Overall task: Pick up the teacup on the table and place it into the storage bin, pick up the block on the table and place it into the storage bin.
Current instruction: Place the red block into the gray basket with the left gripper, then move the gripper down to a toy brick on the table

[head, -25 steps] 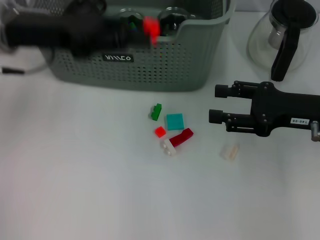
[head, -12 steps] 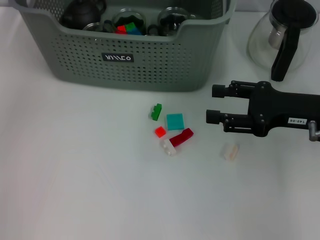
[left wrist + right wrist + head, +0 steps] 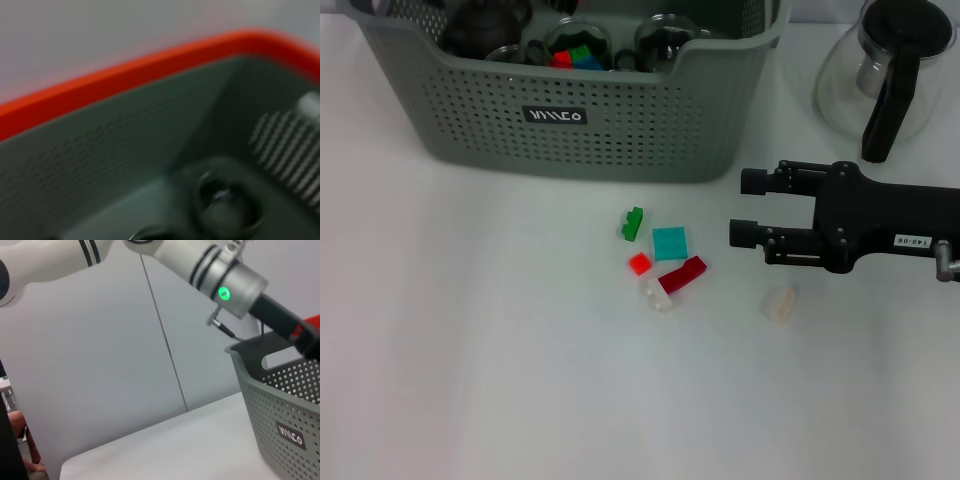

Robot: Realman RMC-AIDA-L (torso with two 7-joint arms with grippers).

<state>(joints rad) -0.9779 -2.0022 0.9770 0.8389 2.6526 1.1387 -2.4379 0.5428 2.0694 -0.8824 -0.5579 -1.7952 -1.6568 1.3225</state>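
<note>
I read this as the block-collecting step. The storage bin [image 3: 610, 120] sits at the far side of the surface [image 3: 470, 350], already holding dark teaware and a few coloured blocks [image 3: 575, 57]. My right gripper [image 3: 745, 208] hovers just beside the loose cluster, jaws released and empty. The left gripper is out of the head view; I cannot tell how its jaws stand. Next I'd bring the right gripper over one piece, likely the dark red block [image 3: 682, 274] or the teal block [image 3: 670, 243], and descend squarely. Since a second ago the left arm has moved but is still at the bin, and the right gripper has crept slightly toward the cluster.
</note>
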